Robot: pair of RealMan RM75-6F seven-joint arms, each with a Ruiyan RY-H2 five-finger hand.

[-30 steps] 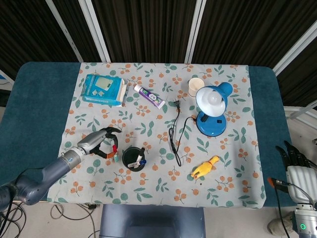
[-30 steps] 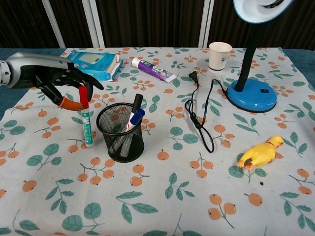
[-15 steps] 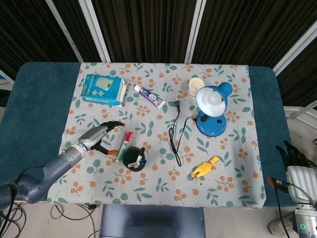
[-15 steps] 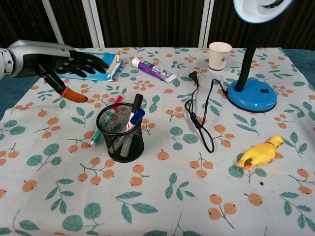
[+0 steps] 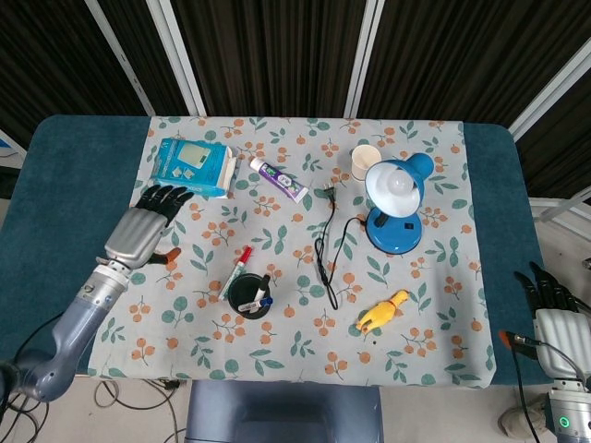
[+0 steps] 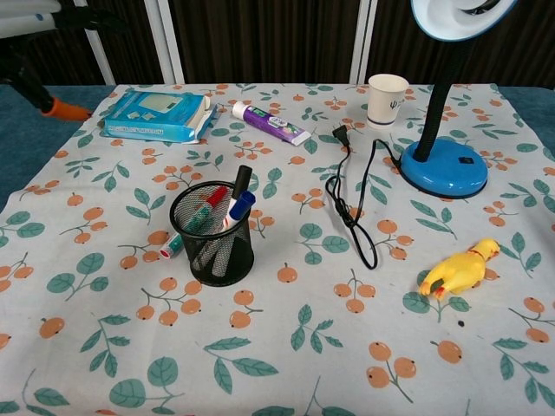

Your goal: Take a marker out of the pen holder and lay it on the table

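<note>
A black mesh pen holder (image 5: 249, 295) (image 6: 212, 236) stands near the front of the flowered cloth, with a black marker (image 6: 241, 180) and a blue marker (image 6: 238, 206) sticking out of it. A green marker with a red cap (image 5: 236, 269) (image 6: 170, 246) lies on the cloth, slanted against the holder's left side. My left hand (image 5: 146, 227) hovers well left of it, fingers spread, holding nothing. The chest view shows only part of it at the top left corner. My right hand (image 5: 551, 309) hangs off the table's right front corner, holding nothing.
A blue box (image 5: 192, 166) lies at the back left, a toothpaste tube (image 5: 279, 180) beside it. A paper cup (image 5: 364, 161) and a blue desk lamp (image 5: 395, 203) stand at the back right. The lamp's black cord (image 5: 325, 254) runs mid-table. A yellow toy chicken (image 5: 382, 312) lies front right.
My left hand let go of the green marker, which tipped over and now lies against the holder. The hand opened, rose and drew back to the left.
</note>
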